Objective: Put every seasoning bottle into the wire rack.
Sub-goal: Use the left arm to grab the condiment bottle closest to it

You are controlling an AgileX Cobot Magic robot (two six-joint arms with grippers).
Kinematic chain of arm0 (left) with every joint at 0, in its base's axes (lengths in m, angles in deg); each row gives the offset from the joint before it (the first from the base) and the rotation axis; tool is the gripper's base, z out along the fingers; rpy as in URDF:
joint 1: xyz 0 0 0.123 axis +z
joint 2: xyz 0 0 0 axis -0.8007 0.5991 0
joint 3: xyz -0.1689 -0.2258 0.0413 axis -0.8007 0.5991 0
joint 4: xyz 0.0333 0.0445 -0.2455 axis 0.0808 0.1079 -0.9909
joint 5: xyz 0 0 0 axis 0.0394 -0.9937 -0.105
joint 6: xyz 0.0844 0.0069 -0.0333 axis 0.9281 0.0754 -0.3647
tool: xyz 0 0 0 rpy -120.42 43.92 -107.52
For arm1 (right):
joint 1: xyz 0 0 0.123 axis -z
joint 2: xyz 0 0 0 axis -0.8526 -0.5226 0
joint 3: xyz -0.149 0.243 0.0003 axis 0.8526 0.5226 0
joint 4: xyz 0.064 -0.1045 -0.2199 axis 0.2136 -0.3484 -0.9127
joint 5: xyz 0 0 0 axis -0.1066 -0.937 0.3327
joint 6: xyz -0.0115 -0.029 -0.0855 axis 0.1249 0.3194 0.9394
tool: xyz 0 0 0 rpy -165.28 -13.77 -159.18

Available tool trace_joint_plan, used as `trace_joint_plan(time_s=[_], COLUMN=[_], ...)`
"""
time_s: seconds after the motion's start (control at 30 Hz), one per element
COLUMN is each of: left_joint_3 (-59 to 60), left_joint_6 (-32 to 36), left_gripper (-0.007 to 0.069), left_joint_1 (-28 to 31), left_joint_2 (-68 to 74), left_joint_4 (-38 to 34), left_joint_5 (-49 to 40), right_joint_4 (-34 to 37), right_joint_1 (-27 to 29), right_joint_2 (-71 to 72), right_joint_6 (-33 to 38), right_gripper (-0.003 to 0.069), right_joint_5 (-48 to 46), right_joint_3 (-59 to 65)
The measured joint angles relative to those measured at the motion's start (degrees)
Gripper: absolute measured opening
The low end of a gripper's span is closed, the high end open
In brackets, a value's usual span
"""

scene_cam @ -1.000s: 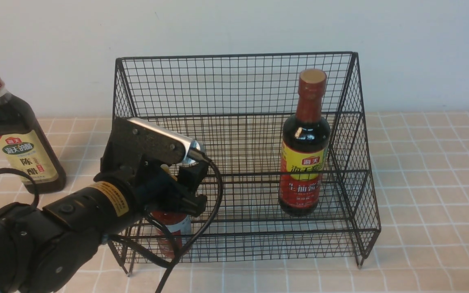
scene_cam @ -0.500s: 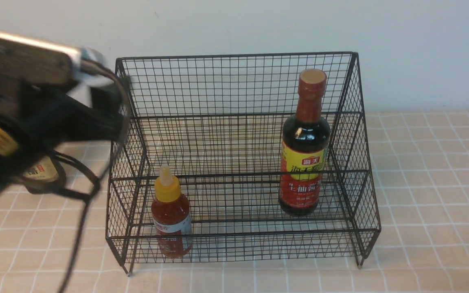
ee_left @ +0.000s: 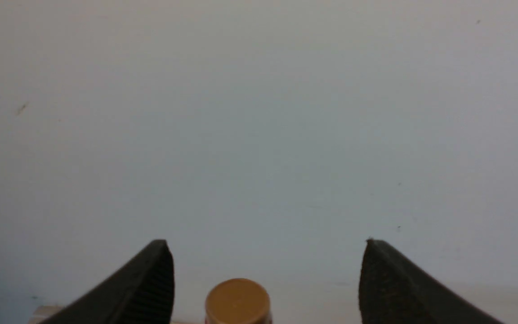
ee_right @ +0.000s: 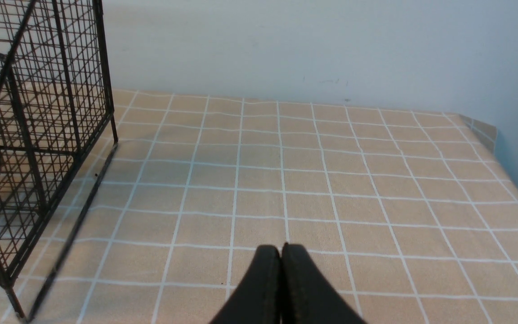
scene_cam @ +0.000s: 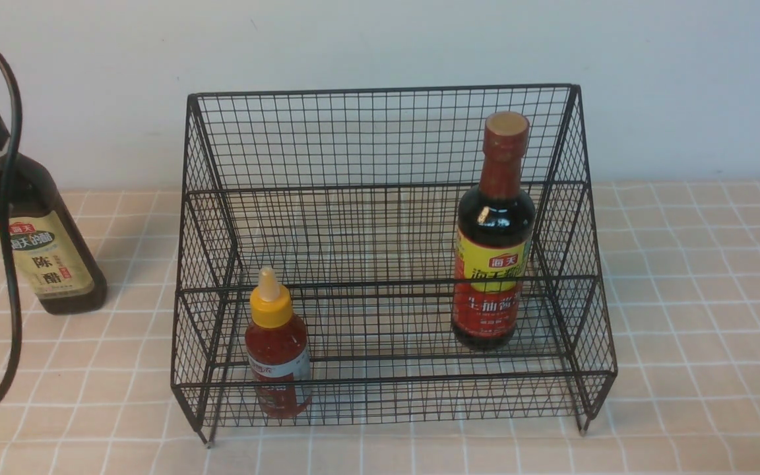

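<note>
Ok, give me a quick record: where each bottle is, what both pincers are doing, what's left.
rack: black wire, on the tiled table
squeeze bottle: upright inside rack, left side
red-neck bottle: upright inside rack, right side
gold-cap bottle: on table, outside rack, at its left
left pincer: open above the gold cap, gripping nothing
right pincer: shut, holding nothing
left to do: gold-cap bottle into rack

A beige checked tablecloth [scene_cam: 696, 277] (thin white grid lines) meets a plain pale wall [scene_cam: 380, 39] behind.
</note>
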Motion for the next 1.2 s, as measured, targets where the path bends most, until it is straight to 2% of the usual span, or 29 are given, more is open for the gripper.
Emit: trace_joint_plan(time_s=[0.4, 0.93, 1.07, 1.13, 1.2], left_joint_3=[-9.55, -10.44, -10.44, -10.49, -10.49], left_joint_6=[0.00, 0.00, 0.00, 0.00, 0.00], left_gripper=[0.0501, 0.0499, 0.0451, 0.0323, 0.0302], left_joint_1=[1.43, 2.37, 2.37, 2.37, 2.37], left_joint_2=[13.74, 22.83, 23.46, 23.54, 23.43], left_joint_4=[-0.90, -1.67, -1.67, -1.41, -0.79], left_joint_5=[0.52, 1.61, 1.61, 1.61, 1.46], right_joint_4=[0.00, 0.00, 0.00, 0.00, 0.00], right_joint_1=[0.00, 0.00, 0.00, 0.00, 0.00], right_joint_2=[0.00, 0.00, 0.00, 0.00, 0.00], right_joint_6=[0.00, 0.00, 0.00, 0.00, 0.00], right_gripper=[-0.0014, -0.0014, -0.0014, -0.0014, -0.0014], right_joint_5=[-0.01, -0.01, -0.01, -0.01, -0.01], right_joint_3=[0.00, 0.00, 0.00, 0.00, 0.00])
